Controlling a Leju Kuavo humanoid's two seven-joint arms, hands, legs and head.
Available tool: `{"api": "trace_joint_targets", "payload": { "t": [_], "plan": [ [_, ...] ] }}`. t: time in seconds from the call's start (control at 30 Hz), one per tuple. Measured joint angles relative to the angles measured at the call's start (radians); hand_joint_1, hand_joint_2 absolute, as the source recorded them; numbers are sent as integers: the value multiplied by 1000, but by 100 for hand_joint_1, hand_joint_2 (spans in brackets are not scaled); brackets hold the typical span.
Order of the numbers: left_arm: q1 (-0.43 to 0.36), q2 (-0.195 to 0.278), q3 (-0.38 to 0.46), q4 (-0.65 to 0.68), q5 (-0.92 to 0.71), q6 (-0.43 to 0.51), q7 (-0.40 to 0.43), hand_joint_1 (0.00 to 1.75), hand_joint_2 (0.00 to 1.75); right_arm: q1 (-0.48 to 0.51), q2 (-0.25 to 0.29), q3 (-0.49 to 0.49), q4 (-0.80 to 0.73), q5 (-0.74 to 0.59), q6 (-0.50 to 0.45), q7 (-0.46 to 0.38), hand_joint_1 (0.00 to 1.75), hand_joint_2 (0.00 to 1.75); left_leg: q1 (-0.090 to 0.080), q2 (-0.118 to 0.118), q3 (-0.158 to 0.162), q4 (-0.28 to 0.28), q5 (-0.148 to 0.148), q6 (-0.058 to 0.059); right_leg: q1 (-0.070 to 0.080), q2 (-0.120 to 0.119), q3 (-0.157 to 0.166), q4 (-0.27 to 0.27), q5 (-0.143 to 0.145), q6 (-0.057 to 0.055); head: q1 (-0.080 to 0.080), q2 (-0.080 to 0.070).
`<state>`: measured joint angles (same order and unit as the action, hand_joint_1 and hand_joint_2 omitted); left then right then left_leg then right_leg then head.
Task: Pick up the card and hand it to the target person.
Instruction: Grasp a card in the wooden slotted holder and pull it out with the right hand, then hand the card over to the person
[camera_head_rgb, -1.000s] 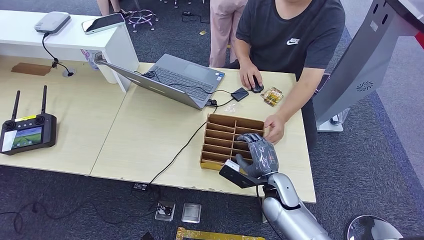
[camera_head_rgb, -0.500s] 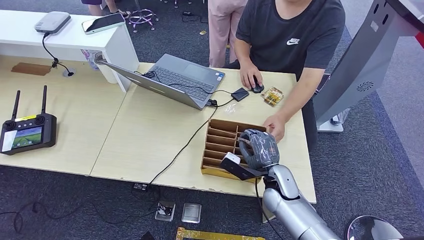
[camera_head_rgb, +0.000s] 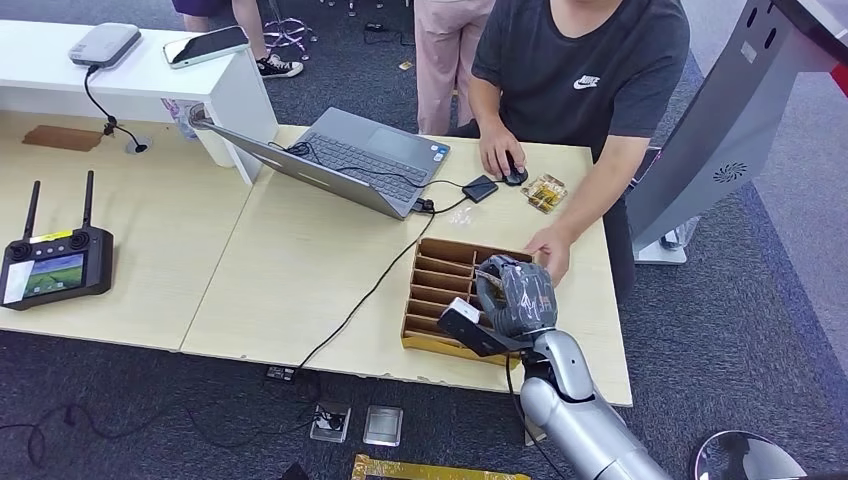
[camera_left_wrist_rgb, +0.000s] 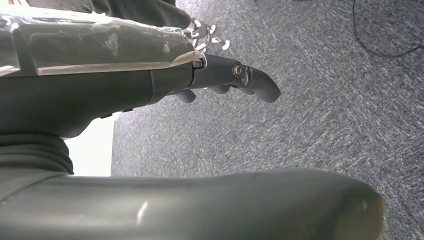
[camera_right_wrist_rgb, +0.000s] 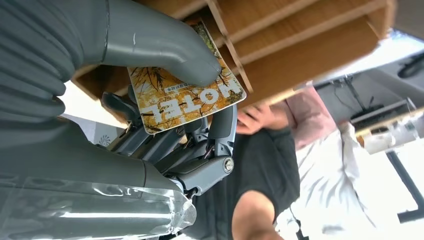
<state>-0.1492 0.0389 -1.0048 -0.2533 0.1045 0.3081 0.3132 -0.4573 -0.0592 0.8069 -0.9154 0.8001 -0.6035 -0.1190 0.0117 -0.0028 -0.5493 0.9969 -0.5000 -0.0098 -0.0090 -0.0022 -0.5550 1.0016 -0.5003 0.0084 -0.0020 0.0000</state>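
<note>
My right hand (camera_head_rgb: 515, 296) hovers over the near right part of the brown slotted card box (camera_head_rgb: 432, 290). It pinches a yellow hotel card (camera_right_wrist_rgb: 186, 95) between thumb and fingers (camera_right_wrist_rgb: 220, 131), seen close in the right wrist view just off the box's dividers. A person in a dark T-shirt (camera_head_rgb: 585, 70) sits across the table, one hand (camera_head_rgb: 550, 250) resting by the box's far right corner, the other on a mouse (camera_head_rgb: 514, 176). My left hand (camera_left_wrist_rgb: 235, 80) hangs over grey carpet, fingers loosely curled, holding nothing.
An open laptop (camera_head_rgb: 345, 160) with cables sits behind the box. A small yellow packet (camera_head_rgb: 545, 192) lies near the mouse. A remote controller (camera_head_rgb: 55, 262) rests on the left table. A grey stand (camera_head_rgb: 720, 130) rises at the right. Another person's legs (camera_head_rgb: 445, 60) are behind.
My right hand has risen and shifted slightly away from me over the box, now holding the card. The person's hand stays by the box corner.
</note>
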Motion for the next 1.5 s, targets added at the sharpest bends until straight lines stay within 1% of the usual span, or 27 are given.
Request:
{"api": "trace_joint_targets", "payload": {
  "t": [0.13, 0.23, 0.37, 0.47, 0.57, 0.63, 0.73, 0.87, 0.97, 1.1, 1.13, 1.17, 1.23, 1.27, 1.3, 1.33, 1.5],
  "plan": [
    [0, 0, 0, 0, 0, 0, 0, 0, 0, 17, -8, -14, -77, 7, -5, 14, 175, 175, 0, 0, 0, 0, 0, 0, 0, 0, 0, 0, 0, 0, 0, 0],
    [1, 0, 0, 1, 1, 4, 0, 0, 0, 35, -16, -25, -144, 8, -31, 18, 175, 175, 0, 0, 0, 0, 0, 0, 0, 0, 0, 0, 0, 0, 0, 0],
    [4, 0, 0, 1, 3, 8, 0, 0, 0, 51, -30, -54, -282, 34, -49, 61, 175, 175, 0, 0, 0, 0, 0, 0, 0, 1, 0, 0, 0, 0, 0, 0],
    [6, 0, 0, 1, 3, 8, 0, 0, 0, 47, -36, -71, -355, 49, -50, 76, 175, 175, 0, 0, 0, 0, 0, 0, 0, 1, 0, 0, 0, 0, 0, 0],
    [5, 0, 0, 1, 1, 8, 0, 0, 0, 38, -39, -85, -399, 29, -52, 69, 175, 175, 0, 0, 0, 0, 0, 0, 0, 1, 0, 0, 0, 0, 1, 0],
    [4, 0, -1, 1, -2, 7, 0, 0, 0, 15, -39, -93, -401, -25, -55, 41, 175, 175, 0, 1, 0, 0, 0, 0, 0, 1, 0, 0, 0, 0, 0, 0],
    [0, 0, -6, 1, -12, 3, -2, 0, 0, -57, -35, -97, -343, -130, -56, -34, 175, 175, 0, 0, 0, 0, 0, 0, 0, 1, 0, 0, 0, 0, 0, 0],
    [-10, 0, -19, 1, -25, -4, -9, 0, 0, -179, -14, -108, -172, -232, -31, -139, 175, 175, 0, 0, 0, 0, 1, -1, 0, 0, 0, 0, 1, 0, 1, 0],
    [-16, -1, -25, 1, -31, -6, -15, 0, 0, -256, 5, -115, -35, -247, -9, -155, 175, 175, 0, -1, -1, 0, 1, -1, 0, 0, 0, 1, 1, 0, 0, 0],
    [-18, -1, -31, 1, -34, -6, -16, 0, 0, -313, 26, -119, 102, -247, -3, -150, 175, 175, 0, -1, -1, 0, 1, -1, 0, -1, -1, 1, 1, -1, 0, 0],
    [-18, -1, -33, 1, -35, -6, -16, 0, 0, -324, 31, -119, 134, -241, -3, -140, 168, 175, 0, -1, -2, 0, 1, -1, 0, -1, -1, 1, 1, -1, 0, 0],
    [-19, -1, -36, 1, -35, -5, -17, 0, 0, -334, 36, -119, 164, -234, -2, -126, 141, 175, 0, -1, -2, 0, 1, -1, 0, -1, -1, 1, 1, -1, 0, 0],
    [-19, -2, -41, 1, -36, -3, -19, 0, 0, -354, 46, -119, 223, -220, -2, -95, 57, 175, 0, -1, -2, 0, 1, -1, 0, -1, -1, 0, 1, -1, 0, 0],
    [-19, -2, -42, 1, -36, -2, -20, 0, 0, -362, 50, -119, 251, -213, -3, -80, 21, 175, 0, -1, -2, 0, 1, -1, 0, -1, -1, 0, 1, -1, 0, 0],
    [-19, -3, -43, 1, -36, -1, -21, 0, 0, -368, 54, -119, 276, -207, -7, -67, 3, 175, 0, -1, -2, 0, 1, -1, 0, -1, -1, 0, 1, -1, 0, 0],
    [-19, -3, -43, 1, -36, 1, -21, 0, 0, -374, 58, -119, 299, -200, -12, -56, 0, 175, 0, -1, -2, 0, 1, -1, 0, -1, -1, 0, 1, -1, 0, 0],
    [-17, -4, -43, 1, -36, 8, -22, 0, 0, -387, 72, -118, 382, -180, -46, -24, 0, 175, 0, -1, -1, 0, 1, -1, 0, -1, -1, 0, 1, 0, 0, 0]
  ]
}}
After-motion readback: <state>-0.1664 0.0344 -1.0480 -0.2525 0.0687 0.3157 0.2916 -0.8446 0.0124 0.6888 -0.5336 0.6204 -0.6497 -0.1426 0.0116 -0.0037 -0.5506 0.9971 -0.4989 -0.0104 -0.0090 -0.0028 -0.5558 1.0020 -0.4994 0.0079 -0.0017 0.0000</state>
